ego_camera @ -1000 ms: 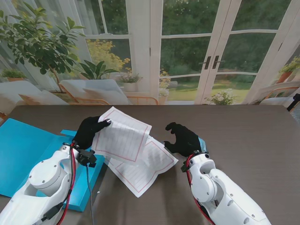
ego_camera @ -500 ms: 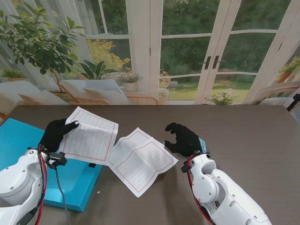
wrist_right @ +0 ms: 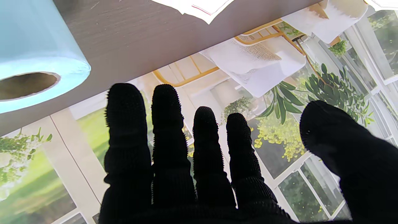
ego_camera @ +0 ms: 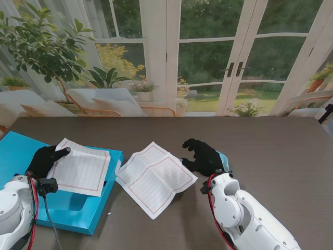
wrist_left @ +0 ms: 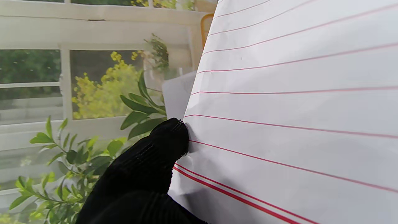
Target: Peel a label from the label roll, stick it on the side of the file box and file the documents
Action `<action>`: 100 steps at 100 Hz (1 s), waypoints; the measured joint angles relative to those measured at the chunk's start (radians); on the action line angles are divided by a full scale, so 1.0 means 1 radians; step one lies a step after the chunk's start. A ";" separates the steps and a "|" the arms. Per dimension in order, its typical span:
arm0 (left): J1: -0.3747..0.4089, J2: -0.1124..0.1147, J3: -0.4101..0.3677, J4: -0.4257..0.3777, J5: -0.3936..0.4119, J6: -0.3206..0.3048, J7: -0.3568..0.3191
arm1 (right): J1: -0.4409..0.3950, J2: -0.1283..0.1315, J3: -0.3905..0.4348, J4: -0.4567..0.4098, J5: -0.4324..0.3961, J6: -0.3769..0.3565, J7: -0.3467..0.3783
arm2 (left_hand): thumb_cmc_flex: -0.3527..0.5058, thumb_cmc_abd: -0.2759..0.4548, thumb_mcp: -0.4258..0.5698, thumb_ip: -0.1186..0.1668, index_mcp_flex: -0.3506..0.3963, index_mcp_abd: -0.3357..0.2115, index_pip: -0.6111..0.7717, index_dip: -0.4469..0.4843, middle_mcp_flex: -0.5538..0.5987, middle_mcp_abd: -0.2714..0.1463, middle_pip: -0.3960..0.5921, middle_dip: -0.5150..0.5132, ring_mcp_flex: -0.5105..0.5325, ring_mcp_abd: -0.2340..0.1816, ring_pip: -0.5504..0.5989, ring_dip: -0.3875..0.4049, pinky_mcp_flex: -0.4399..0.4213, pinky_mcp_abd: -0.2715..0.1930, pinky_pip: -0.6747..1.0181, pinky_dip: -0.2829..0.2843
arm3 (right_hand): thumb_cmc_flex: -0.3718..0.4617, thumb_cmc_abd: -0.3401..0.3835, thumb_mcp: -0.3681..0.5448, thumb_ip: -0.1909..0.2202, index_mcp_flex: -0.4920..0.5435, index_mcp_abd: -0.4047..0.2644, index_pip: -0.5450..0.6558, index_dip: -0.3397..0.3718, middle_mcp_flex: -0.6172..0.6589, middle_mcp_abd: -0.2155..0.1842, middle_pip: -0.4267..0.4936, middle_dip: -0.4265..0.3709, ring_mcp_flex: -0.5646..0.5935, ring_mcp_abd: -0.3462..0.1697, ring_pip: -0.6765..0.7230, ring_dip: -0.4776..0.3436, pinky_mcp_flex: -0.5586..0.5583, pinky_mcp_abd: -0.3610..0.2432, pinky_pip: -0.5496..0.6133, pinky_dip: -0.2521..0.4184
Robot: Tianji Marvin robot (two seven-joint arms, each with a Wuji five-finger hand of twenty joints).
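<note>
My left hand (ego_camera: 46,159) pinches the left edge of a red-lined sheet (ego_camera: 79,173), holding it over the open blue file box (ego_camera: 62,209) at the table's left. The left wrist view shows a black fingertip (wrist_left: 169,140) pressed on that sheet (wrist_left: 295,109). More lined sheets (ego_camera: 156,177) lie on the table between my hands. My right hand (ego_camera: 204,156) hovers right of them, fingers (wrist_right: 168,130) spread and holding nothing. The pale blue label roll (wrist_right: 34,59) lies by that hand, mostly hidden behind it (ego_camera: 223,158) in the stand view.
The dark wood table (ego_camera: 270,151) stretches right and away from me. Beyond its far edge are glass doors, potted plants and white-cushioned chairs (ego_camera: 104,101). The file box's open lid (ego_camera: 15,151) lies flat at the far left.
My left hand has carried the lined sheet leftward and nearer to me, from above the paper pile to over the blue file box. The right hand has barely moved.
</note>
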 measured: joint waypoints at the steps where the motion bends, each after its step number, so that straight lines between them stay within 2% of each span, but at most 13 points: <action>1: -0.001 0.000 0.000 0.003 0.003 0.001 0.001 | 0.000 0.000 0.000 0.000 0.000 0.000 0.000 | 0.000 0.000 0.000 0.000 0.000 0.000 0.000 0.000 0.000 0.000 0.000 0.000 -0.001 0.000 0.000 0.000 0.000 0.000 0.000 0.000 | 0.000 0.000 0.000 0.000 0.000 0.000 0.000 0.000 0.000 0.000 0.000 0.000 0.000 0.000 0.000 0.000 0.000 0.000 0.000 0.000; 46: -0.053 0.005 0.024 0.104 0.164 0.098 0.045 | -0.013 0.001 0.008 -0.001 0.017 -0.009 0.022 | 0.000 0.000 -0.015 0.000 -0.006 0.000 0.000 -0.001 -0.011 0.000 -0.010 0.001 -0.023 -0.001 -0.015 0.000 -0.021 -0.011 -0.013 -0.001 | 0.000 0.012 0.000 0.000 0.000 0.000 0.000 0.000 0.011 0.001 -0.009 0.000 0.000 0.000 0.000 0.000 0.000 0.001 -0.004 0.005; 59: -0.058 0.005 0.032 0.123 0.169 0.105 0.053 | -0.015 0.002 0.009 -0.002 0.019 -0.010 0.027 | 0.000 0.000 -0.025 0.000 -0.007 0.000 0.000 -0.003 -0.013 0.000 -0.012 0.001 -0.029 -0.001 -0.021 0.000 -0.027 -0.011 -0.024 -0.001 | 0.000 0.012 0.000 0.000 0.000 0.001 0.000 0.000 0.011 0.001 -0.009 0.000 0.000 0.001 0.000 0.000 0.000 0.001 -0.004 0.021; 73: -0.063 0.006 0.040 0.138 0.239 0.125 0.056 | -0.016 0.003 0.010 -0.003 0.022 -0.010 0.031 | 0.000 -0.001 -0.041 0.000 -0.016 0.000 0.000 -0.011 -0.022 0.000 -0.017 0.001 -0.032 -0.001 -0.025 0.000 -0.030 -0.013 -0.027 -0.001 | 0.000 0.012 0.000 0.000 0.000 0.002 0.000 0.000 0.011 0.001 -0.009 0.000 0.000 0.001 0.000 0.000 0.000 0.001 -0.004 0.021; 100: -0.075 0.012 0.051 0.170 0.300 0.159 0.067 | -0.017 0.004 0.010 -0.003 0.029 -0.018 0.037 | 0.052 0.009 -0.111 0.000 -0.018 0.000 -0.022 -0.037 -0.065 0.006 -0.048 0.001 -0.106 0.001 -0.057 0.000 -0.103 -0.032 -0.073 -0.020 | 0.000 0.012 0.000 0.000 0.000 0.002 0.000 0.000 0.011 0.001 -0.009 0.000 0.000 0.001 0.000 0.000 0.000 0.001 -0.004 0.021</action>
